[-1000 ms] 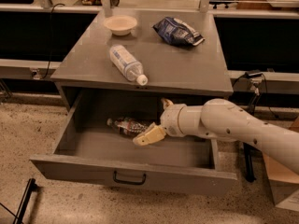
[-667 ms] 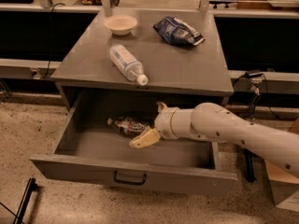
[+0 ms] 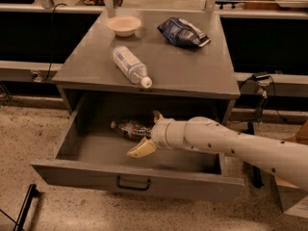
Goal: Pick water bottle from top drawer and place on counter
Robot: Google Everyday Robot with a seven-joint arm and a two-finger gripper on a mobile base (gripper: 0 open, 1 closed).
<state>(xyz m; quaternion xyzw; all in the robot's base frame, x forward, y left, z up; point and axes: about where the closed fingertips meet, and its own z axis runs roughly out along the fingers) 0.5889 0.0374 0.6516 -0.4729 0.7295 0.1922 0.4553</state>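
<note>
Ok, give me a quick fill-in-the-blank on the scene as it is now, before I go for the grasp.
The water bottle lies on its ____ in the top drawer. The end effector, fingers ____, is inside that drawer at the bottle. The counter holds ____ things: a bowl, a snack bag and a fatter bottle.
Missing words: side; open; three.

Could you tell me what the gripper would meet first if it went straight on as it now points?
The gripper, inside the open grey metal top drawer, points picture-left, fingers spread. It would probably first meet the slim clear plastic water bottle lying there, though depth is unclear.
</note>
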